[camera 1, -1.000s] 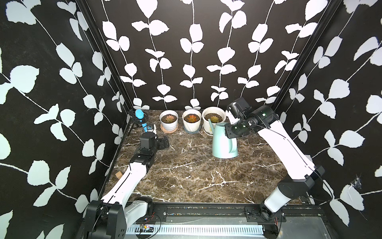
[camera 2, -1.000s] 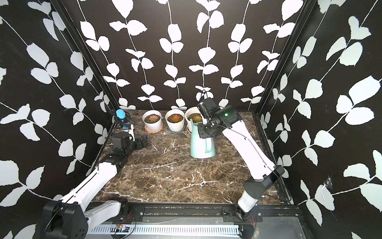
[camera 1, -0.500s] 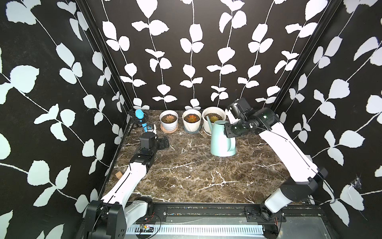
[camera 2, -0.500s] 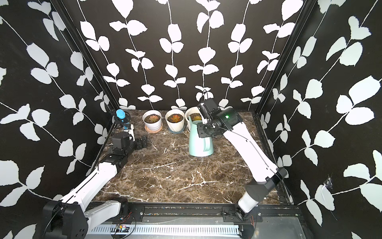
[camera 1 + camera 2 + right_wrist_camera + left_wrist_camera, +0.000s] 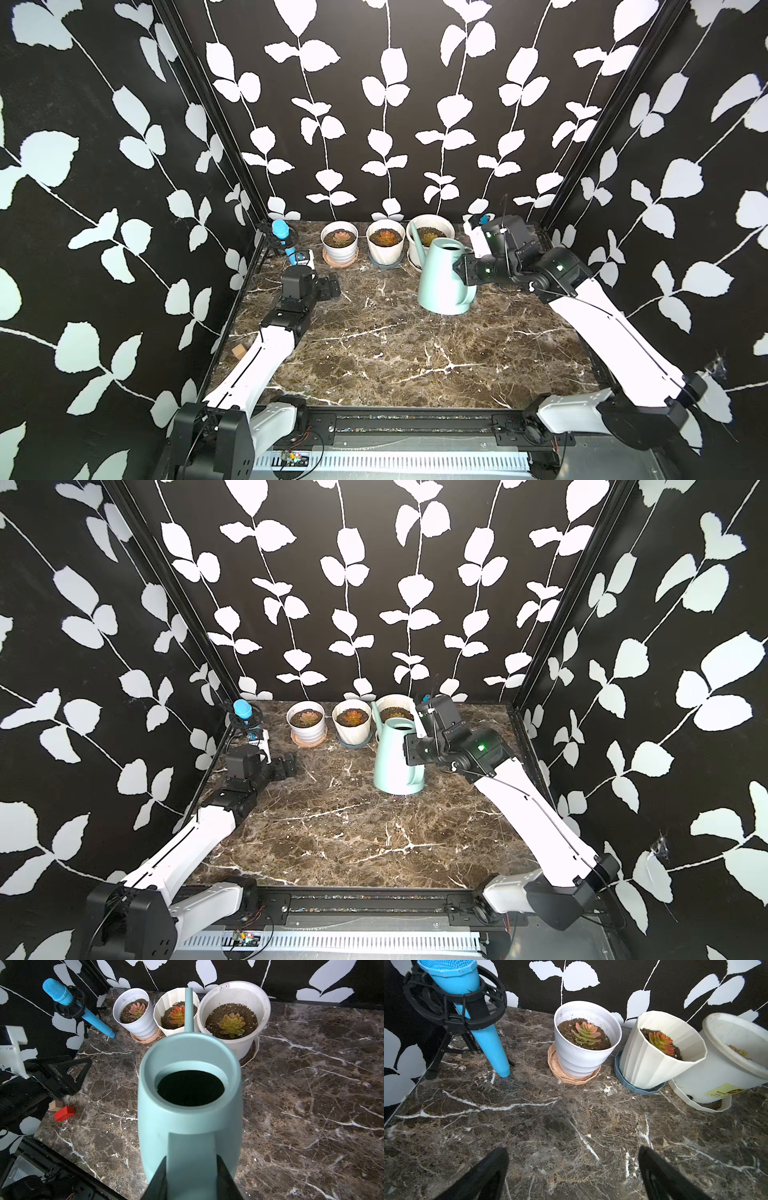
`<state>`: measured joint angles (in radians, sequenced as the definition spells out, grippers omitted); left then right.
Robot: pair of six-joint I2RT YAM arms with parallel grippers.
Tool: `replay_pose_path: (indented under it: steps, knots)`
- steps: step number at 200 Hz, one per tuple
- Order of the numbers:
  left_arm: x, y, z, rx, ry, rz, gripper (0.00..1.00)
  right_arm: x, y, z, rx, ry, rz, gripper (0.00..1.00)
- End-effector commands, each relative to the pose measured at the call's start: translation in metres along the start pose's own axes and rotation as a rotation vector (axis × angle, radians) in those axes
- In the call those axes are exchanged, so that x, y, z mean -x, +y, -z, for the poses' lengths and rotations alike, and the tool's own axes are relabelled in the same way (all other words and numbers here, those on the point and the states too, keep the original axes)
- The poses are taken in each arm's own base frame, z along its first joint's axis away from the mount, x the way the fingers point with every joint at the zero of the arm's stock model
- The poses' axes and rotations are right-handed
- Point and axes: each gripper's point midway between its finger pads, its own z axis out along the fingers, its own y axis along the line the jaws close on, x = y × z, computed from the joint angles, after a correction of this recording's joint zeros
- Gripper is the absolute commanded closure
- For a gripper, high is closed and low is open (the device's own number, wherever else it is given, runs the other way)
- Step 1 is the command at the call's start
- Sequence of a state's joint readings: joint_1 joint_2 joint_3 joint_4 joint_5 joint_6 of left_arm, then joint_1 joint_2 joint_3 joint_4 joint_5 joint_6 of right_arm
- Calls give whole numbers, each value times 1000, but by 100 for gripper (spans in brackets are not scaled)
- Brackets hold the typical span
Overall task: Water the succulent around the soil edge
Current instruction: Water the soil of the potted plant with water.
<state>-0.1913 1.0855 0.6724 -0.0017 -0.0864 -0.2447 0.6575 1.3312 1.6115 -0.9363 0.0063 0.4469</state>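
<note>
Marble bench (image 5: pixel 374 353), right pincer (image 5: pixel 191 1158) grasping teal watering can (image 5: pixel 442 278) by handle, spout (image 5: pixel 188 1009) near succulent pot (image 5: pixel 245 1043), left pincer (image 5: pixel 573 1148) released.

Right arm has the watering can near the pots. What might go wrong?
The right gripper holds the watering can by its narrow handle; tilting may make it swivel or slip.
The spout is close to the ribbed pot and large pot; it could knock a rim or wet the wrong plant.

Mint-green watering can (image 5: pixel 442 282), upright and seemingly standing, spout (image 5: pixel 188 1009) beside the green succulent (image 5: pixel 231 1023) in the largest white pot (image 5: pixel 265 1004).
</note>
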Motion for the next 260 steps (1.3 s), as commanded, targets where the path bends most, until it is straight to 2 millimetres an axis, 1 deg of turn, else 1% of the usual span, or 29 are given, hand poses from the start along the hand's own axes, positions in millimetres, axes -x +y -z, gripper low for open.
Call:
replay_pose_path:
  steps: [1,30,68,86,127,144,177,199,222,260]
  knots:
    - [19,-6,7,-20,-49,5,1,26,24,12,119,-179,-10,100]
    - [19,-5,8,-17,-52,4,1,21,34,13,185,-249,-13,100]
    - [19,-6,8,-17,-49,3,1,13,57,9,238,-212,39,100]
    - [20,-4,9,-11,-56,2,1,12,65,8,242,-208,62,100]
    - [20,-4,10,-10,-56,1,1,9,69,-2,213,-156,68,100]
    - [19,-4,9,-10,-55,1,1,11,70,-5,198,-144,66,100]
    - [19,-4,9,-9,-55,2,1,13,65,-13,135,-90,67,100]
    - [20,-4,10,-7,-58,1,1,18,64,-17,103,-66,65,100]
    - [21,-4,10,-8,-59,1,1,24,66,-17,88,-50,61,100]
    - [20,-4,9,-8,-57,1,1,29,70,-21,74,-11,61,100]
